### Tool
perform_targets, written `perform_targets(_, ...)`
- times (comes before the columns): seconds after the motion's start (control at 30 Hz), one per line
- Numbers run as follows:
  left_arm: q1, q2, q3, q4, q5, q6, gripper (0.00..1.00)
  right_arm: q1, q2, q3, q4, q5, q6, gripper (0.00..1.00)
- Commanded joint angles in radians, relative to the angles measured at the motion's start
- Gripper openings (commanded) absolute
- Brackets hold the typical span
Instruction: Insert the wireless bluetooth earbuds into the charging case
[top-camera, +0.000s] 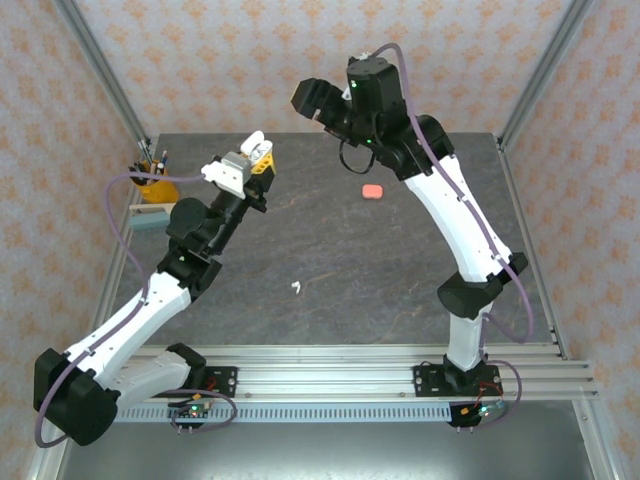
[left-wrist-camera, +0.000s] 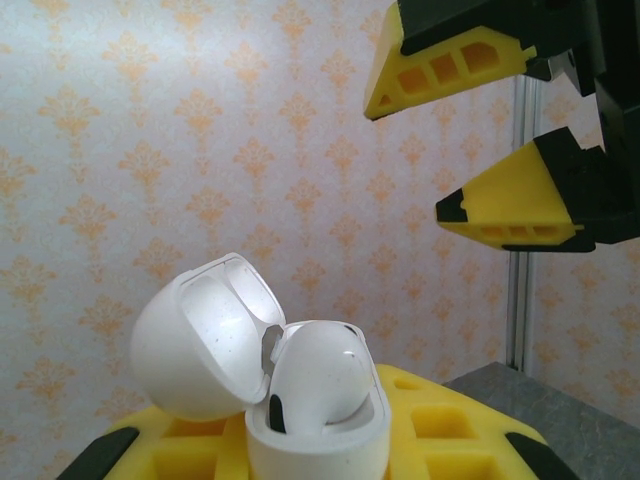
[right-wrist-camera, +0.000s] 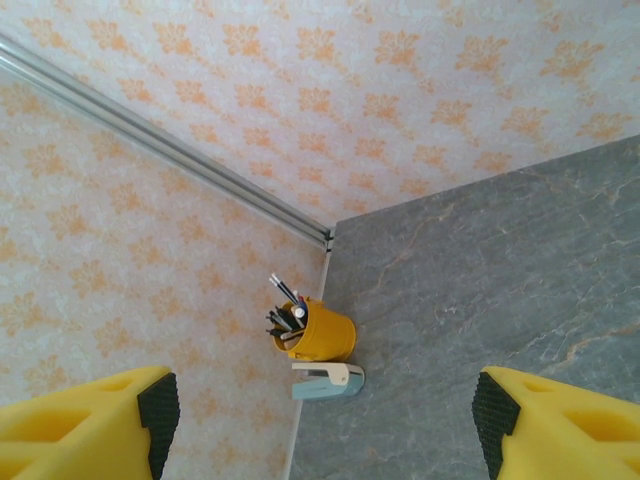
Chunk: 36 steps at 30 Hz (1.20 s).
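Note:
My left gripper is raised over the table's back left, shut on a white charging case whose lid is hinged open. A white earbud sits tilted in the case's body, its rounded head sticking up above the rim. My right gripper hovers open just right of and above the case, and its yellow fingertips are apart at the upper right of the left wrist view. Another white earbud lies on the table in front.
A salmon-pink case lies on the grey table right of centre. A yellow pen cup and a pale blue stapler stand at the table's left edge by the patterned wall. Metal frame posts stand at the back corners.

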Motion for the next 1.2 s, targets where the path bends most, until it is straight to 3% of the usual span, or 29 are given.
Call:
perform_targets(0.0, 0.008, 0.022, 0.029, 0.021, -0.017, 0.014, 0.00, -0.013, 0.001, 0.049, -0.027, -0.013, 0.014, 0.79)
perform_targets(0.17, 0.009, 0.042, 0.038, 0.046, -0.011, -0.010, 0.00, -0.019, -0.022, 0.033, -0.029, 0.002, 0.022, 0.79)
perform_targets(0.37, 0.009, 0.040, 0.054, 0.041, -0.011, -0.011, 0.00, -0.047, -0.072, -0.065, 0.036, -0.029, 0.091, 0.88)
perform_targets(0.73, 0.007, 0.051, 0.049, 0.056, -0.008, -0.025, 0.00, -0.108, -0.082, -0.167, 0.108, -0.179, 0.153, 0.86)
perform_targets(1.17, 0.006, 0.060, 0.043, 0.064, -0.001, -0.020, 0.00, -0.110, -0.070, -0.108, 0.090, -0.163, 0.197, 0.85)
